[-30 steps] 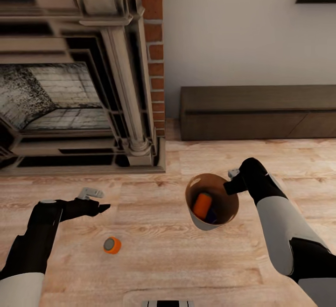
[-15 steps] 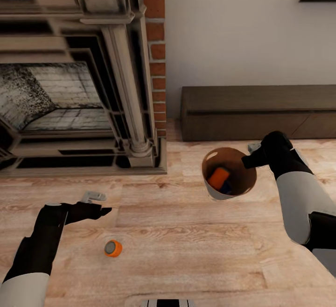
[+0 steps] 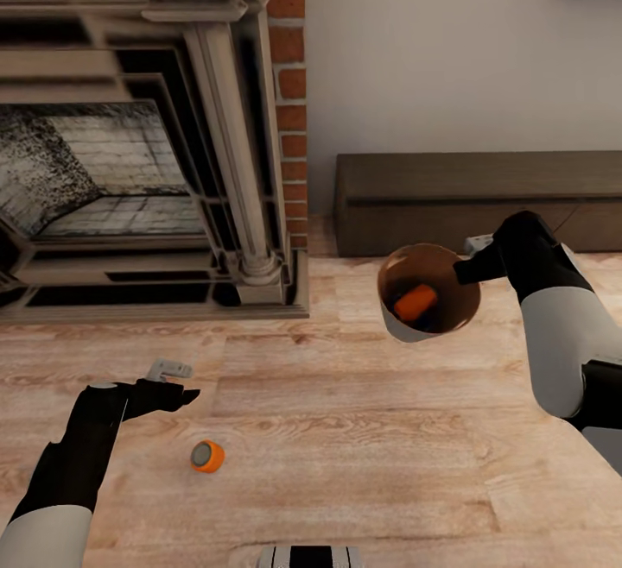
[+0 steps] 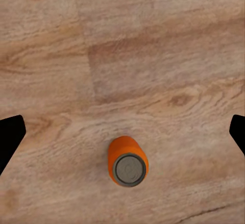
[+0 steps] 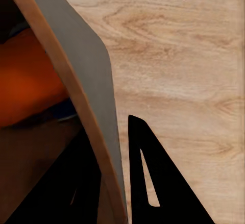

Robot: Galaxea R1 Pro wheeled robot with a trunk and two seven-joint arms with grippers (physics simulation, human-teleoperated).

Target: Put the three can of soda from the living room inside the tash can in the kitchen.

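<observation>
Head view is showing a bright orange soda can with a grey metal top [image 3: 207, 456] standing upright on the light wood floor [image 3: 363, 464], under the left gripper [image 3: 177, 387], whose jaws are hanging wide apart. Light, rigid and smooth, it probably wants a mid-body squeeze. The right gripper [image 3: 471, 261], arm bent, is pinching the rim of the grey tapered bin [image 3: 429, 292], which is carrying another orange can [image 3: 415, 302].
</observation>
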